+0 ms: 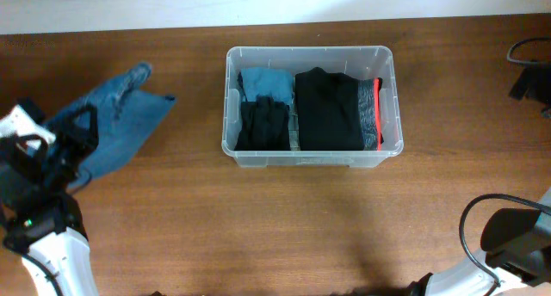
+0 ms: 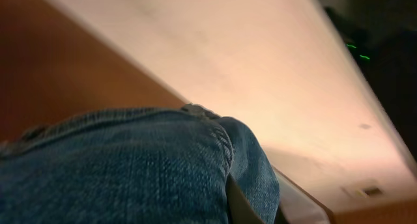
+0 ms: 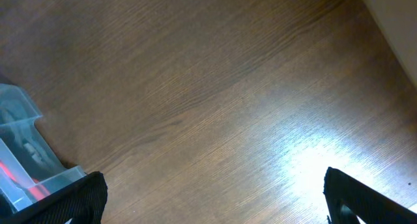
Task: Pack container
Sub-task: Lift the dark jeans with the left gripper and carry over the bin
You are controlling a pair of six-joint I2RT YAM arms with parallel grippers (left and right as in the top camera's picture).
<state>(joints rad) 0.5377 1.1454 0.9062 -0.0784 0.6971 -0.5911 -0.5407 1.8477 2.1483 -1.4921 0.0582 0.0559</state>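
The container (image 1: 389,55) stands near the middle of the counter (image 1: 258,236), packed with a folded blue piece (image 1: 263,79), black clothes (image 1: 327,111) and a grey piece with a red stripe (image 1: 370,111). At the counter's left end, well apart from it, the left gripper (image 1: 82,124) is pinched almost closed on a rumpled denim garment (image 1: 129,124). The right gripper (image 3: 212,185) hangs over bare wood near a container corner, fingers spread wide, holding nothing.

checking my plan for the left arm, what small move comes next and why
Probably move the left gripper right, over the container: it is shut on the jeans, which already hang in the air left of the container.
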